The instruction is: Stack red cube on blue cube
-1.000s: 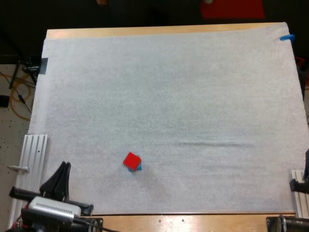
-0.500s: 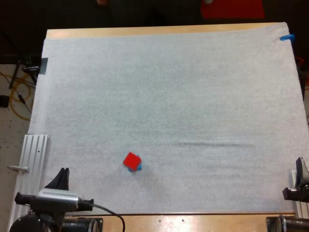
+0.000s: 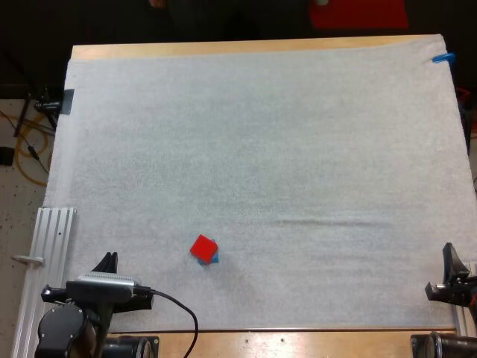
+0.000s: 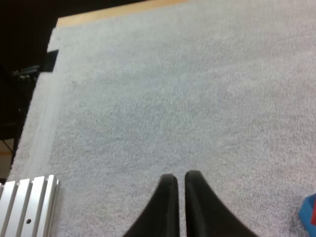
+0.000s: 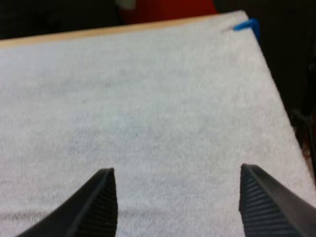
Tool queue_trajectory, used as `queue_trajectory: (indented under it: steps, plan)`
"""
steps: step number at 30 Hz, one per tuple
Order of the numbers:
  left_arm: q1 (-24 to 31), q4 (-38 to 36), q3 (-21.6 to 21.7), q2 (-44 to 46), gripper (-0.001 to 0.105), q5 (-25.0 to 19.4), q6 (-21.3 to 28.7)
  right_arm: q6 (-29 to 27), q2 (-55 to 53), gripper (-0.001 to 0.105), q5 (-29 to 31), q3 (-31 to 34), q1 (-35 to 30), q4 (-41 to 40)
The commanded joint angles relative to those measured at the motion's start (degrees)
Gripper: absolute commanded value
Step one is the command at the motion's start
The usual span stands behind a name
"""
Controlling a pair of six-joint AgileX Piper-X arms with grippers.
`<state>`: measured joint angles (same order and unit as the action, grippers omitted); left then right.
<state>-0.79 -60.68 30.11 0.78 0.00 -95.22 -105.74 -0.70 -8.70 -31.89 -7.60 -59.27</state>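
The red cube (image 3: 203,247) rests on top of the blue cube (image 3: 215,258), of which a blue sliver peeks out at its near right side. They stand on the white mat (image 3: 261,149) near its front, left of centre. My left gripper (image 3: 109,262) is at the mat's front left corner, well left of the cubes, with nothing in it. Up close, its fingers (image 4: 168,197) are shut (image 4: 177,176), and a blue cube edge (image 4: 307,217) sits off to their right. My right gripper (image 3: 450,259) waits at the mat's right edge, open (image 5: 177,170) over bare mat.
A ribbed metal rail (image 3: 52,239) lies along the mat's left edge, beside my left arm. Another rail piece (image 3: 463,298) sits at the right edge under my right arm. The wooden table edge (image 3: 223,49) runs along the far side.
My left gripper has come down closer to the mat, still away from the stacked cubes. My right gripper has come a little further into view at the right edge. The cubes have not moved.
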Motion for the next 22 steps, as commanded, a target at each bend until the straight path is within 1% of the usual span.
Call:
queue_trajectory:
  steps: [1, 3, 22]
  plan:
    - [-0.13, 1.11, 0.08, 7.92, 0.0, -0.61, -0.55, -0.73, -2.27, 0.054, -0.6, 0.75, -0.03, -0.12]
    - [-0.13, 1.11, 0.08, 7.92, 0.0, -0.61, -0.55, -0.73, -2.27, 0.054, -0.6, 1.56, -0.03, -0.17]
    - [-0.13, 1.11, 0.08, 7.92, 0.0, -0.61, -0.55, -0.85, -2.27, 0.054, -0.6, 1.56, -0.03, -0.1]
